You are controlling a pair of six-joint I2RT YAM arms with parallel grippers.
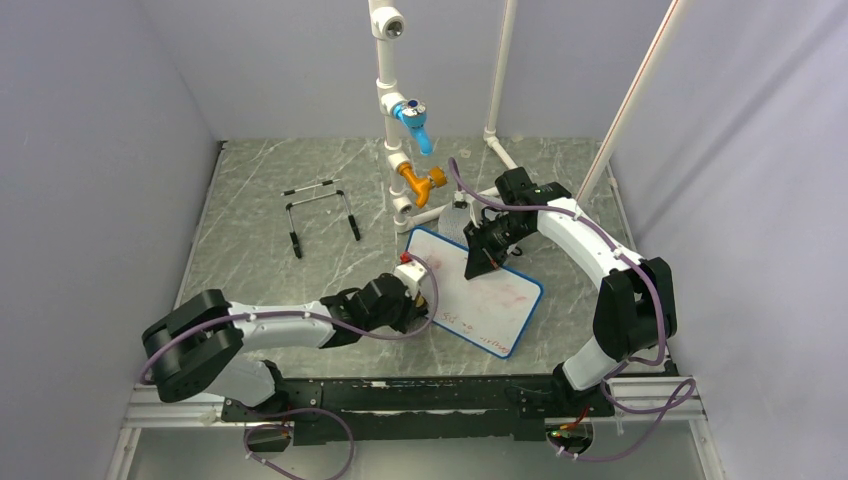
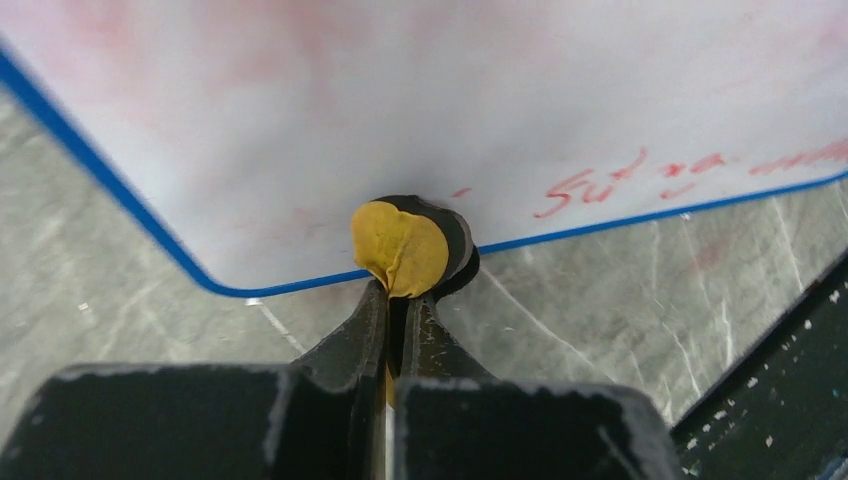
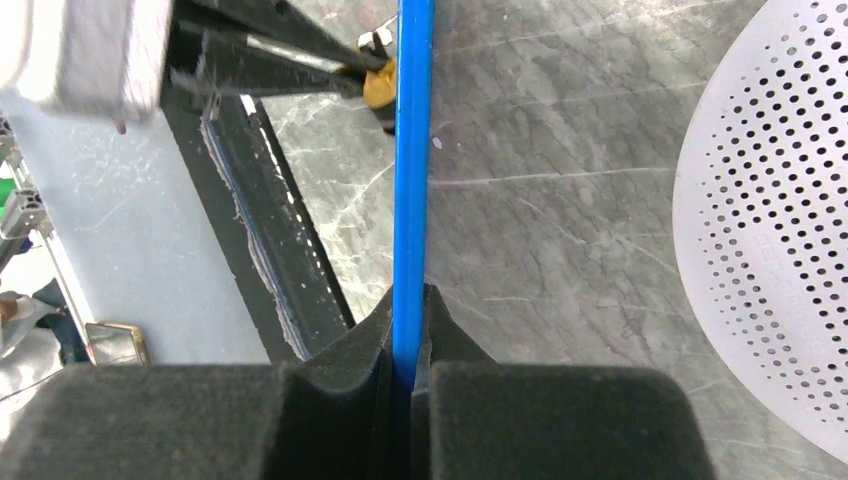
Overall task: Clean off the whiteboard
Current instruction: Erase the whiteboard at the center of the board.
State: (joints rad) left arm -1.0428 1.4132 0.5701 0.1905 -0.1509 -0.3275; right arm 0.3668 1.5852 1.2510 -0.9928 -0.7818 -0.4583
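Whiteboard, on the desk just in front of the white pipe, looks thin, stiff, light and slick. The right end effector pinches its blue frame nearer the pipe, and the left end effector holds a small yellow and black eraser pad at the farther edge.

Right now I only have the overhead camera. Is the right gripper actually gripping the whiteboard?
Observer: Yes. In the right wrist view the right gripper is shut on the whiteboard, clamping its blue frame.
Operator: What is the left gripper holding?
Observer: The left gripper is shut on a small yellow pad with a black back, sitting at the board's blue edge.
Operator: Any writing near it?
Observer: Red writing runs along that edge, to one side of the pad.
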